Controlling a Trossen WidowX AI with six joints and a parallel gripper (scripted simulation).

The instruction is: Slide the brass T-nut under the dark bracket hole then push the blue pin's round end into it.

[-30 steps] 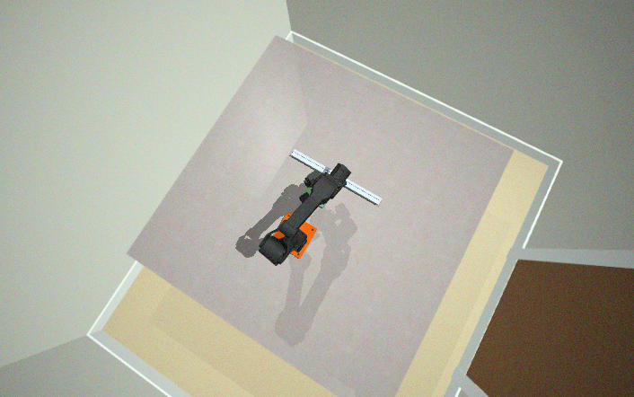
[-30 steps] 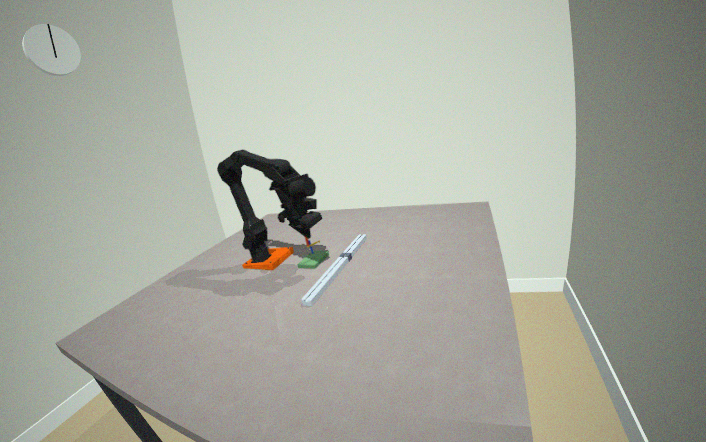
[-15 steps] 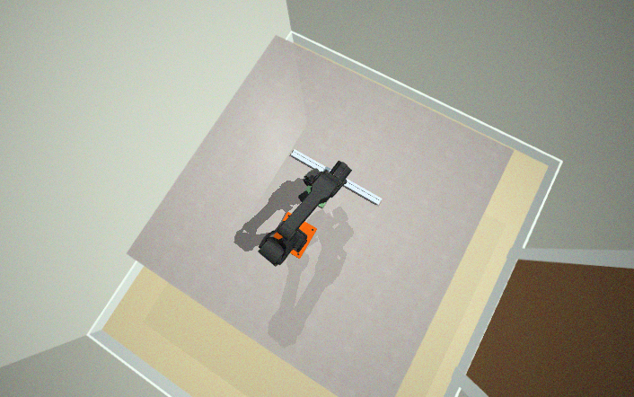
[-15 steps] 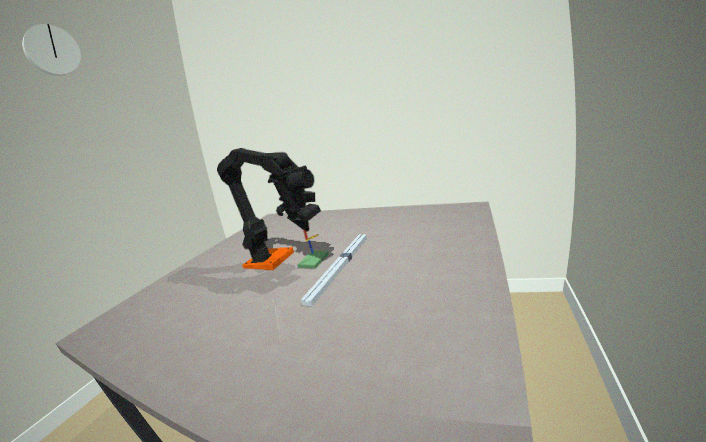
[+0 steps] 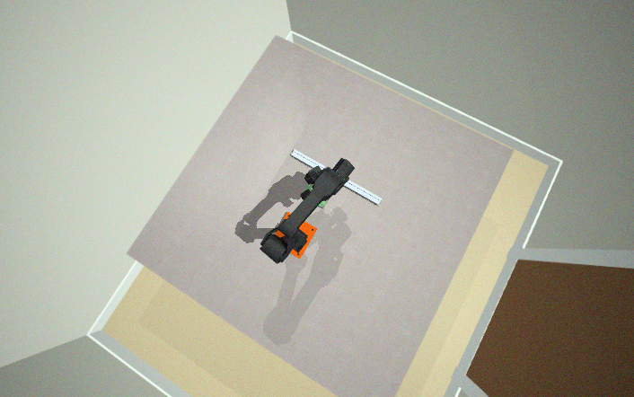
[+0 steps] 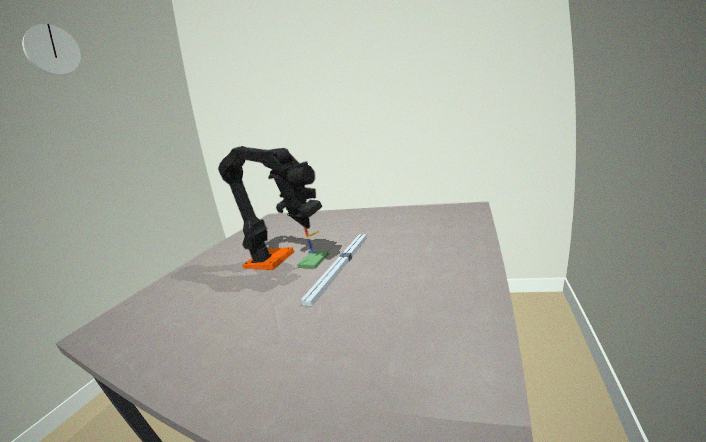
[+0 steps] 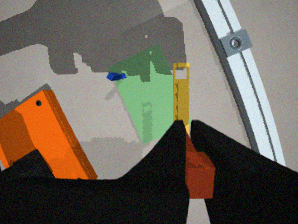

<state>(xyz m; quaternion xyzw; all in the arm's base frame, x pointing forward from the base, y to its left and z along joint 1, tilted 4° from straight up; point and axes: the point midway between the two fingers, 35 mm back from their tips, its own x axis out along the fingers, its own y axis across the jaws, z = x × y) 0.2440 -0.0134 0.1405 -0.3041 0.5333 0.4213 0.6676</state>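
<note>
arm: the black six-joint arm [image 5: 306, 210] [image 6: 243, 200] rises from its flat orange base plate [image 5: 308, 229] [image 6: 283, 254] [image 7: 60, 135], bends over at a high elbow, reaches right in the exterior view and drops steeply at the wrist
hand: the black two-fingered hand [image 6: 306, 225] [image 7: 185, 127] points down, fingertips low over the tray area, pinched closed on the handle
handle: the orange-red handle [image 6: 306, 230] [image 7: 200, 175] is gripped between the fingers, its lower end poking out beneath the tips
t-nut: the flat, narrow brass t-nut [image 6: 314, 233] [image 7: 181, 102] hangs in the air at the foot of the handle, jutting off to the right in the exterior view, apart from the rail
tray: the small green tray [image 5: 321, 203] [image 6: 312, 261] [image 7: 145, 105] lies on the grey-mauve desk [image 5: 374, 117] [image 6: 416, 338] [image 7: 215, 115], between base plate and rail
pin: the thin blue pin [image 6: 311, 246] [image 7: 116, 76] stands up from the far part of the tray, just below the nut in the exterior view
rail: the long silver aluminum rail [image 5: 365, 192] [image 6: 325, 281] [image 7: 255, 110] lies right of the tray, running from near to far
bracket: the dark grey bracket [image 6: 345, 256] [image 7: 245, 45] sits across the rail, its round hole facing up
</note>
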